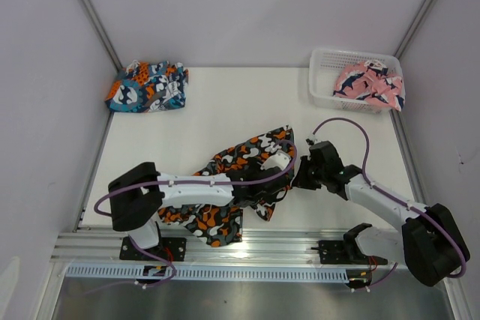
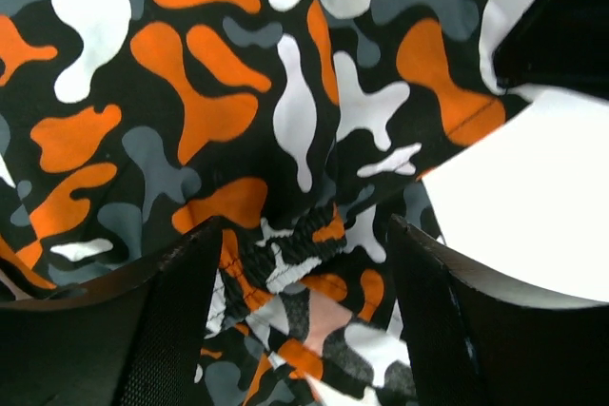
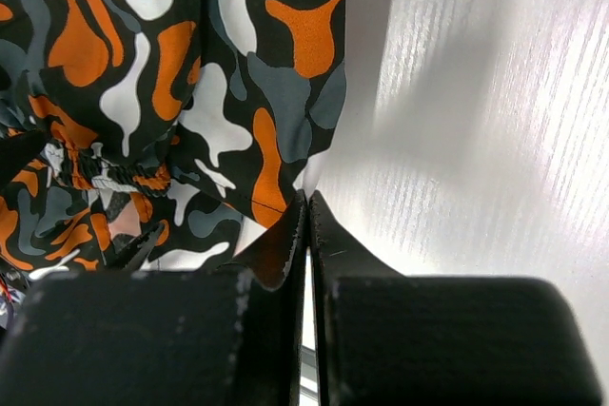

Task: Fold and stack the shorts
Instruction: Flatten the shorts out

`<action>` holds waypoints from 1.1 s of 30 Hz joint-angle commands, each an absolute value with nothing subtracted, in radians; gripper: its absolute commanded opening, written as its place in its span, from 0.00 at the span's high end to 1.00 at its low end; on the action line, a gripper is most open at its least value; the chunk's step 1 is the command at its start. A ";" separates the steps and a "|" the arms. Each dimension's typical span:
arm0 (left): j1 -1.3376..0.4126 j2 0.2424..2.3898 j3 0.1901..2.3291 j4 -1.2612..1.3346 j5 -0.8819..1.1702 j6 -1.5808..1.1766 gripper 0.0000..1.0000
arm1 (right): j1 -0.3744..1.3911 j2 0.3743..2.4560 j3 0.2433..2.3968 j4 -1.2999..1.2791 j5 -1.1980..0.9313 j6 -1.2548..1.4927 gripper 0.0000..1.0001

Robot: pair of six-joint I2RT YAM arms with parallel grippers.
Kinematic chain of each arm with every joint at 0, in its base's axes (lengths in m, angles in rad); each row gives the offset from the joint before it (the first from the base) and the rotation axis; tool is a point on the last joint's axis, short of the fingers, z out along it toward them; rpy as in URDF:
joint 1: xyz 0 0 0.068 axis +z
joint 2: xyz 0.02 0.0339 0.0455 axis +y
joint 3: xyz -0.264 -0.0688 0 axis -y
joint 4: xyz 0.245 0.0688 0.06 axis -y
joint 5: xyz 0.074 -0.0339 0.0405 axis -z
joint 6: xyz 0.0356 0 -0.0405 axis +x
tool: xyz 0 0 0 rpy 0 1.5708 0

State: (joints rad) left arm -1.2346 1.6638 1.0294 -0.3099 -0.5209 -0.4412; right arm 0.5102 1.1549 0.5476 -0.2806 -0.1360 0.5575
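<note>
While the white basket (image 1: pixel 321 73) at the far right of the table (image 1: pixel 225 106) held the pink, navy and white shorts (image 1: pixel 367 84) heaped inside it, the blue, teal and orange shorts (image 1: pixel 146 88) lay bundled on the bare tabletop at the far left. The camouflage shorts (image 1: pixel 244 154) lay crumpled near the middle, between the two arms. The left gripper (image 2: pixel 304 225) stood with its fingers well apart astride the bunched waistband, gripping nothing, and the right gripper (image 3: pixel 306 206) was pinched tight on the cloth's right edge.
</note>
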 commanded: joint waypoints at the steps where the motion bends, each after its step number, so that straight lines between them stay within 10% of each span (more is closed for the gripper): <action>1: -1.232 1.703 1.086 -0.308 -0.538 -0.462 0.28 | 0.506 1.135 0.538 -0.272 -0.133 0.569 1.00; 8: -1.232 1.720 1.080 -0.293 -0.508 -0.466 0.49 | 0.508 1.137 0.525 -0.261 -0.137 0.575 1.00; 27: -1.232 1.832 1.088 -0.327 -0.501 -0.476 0.47 | 0.505 1.155 0.518 -0.241 -0.146 0.578 1.00; 33: -1.216 1.789 1.068 -0.336 -0.541 -0.466 0.93 | 0.502 1.140 0.518 -0.253 -0.147 0.575 1.00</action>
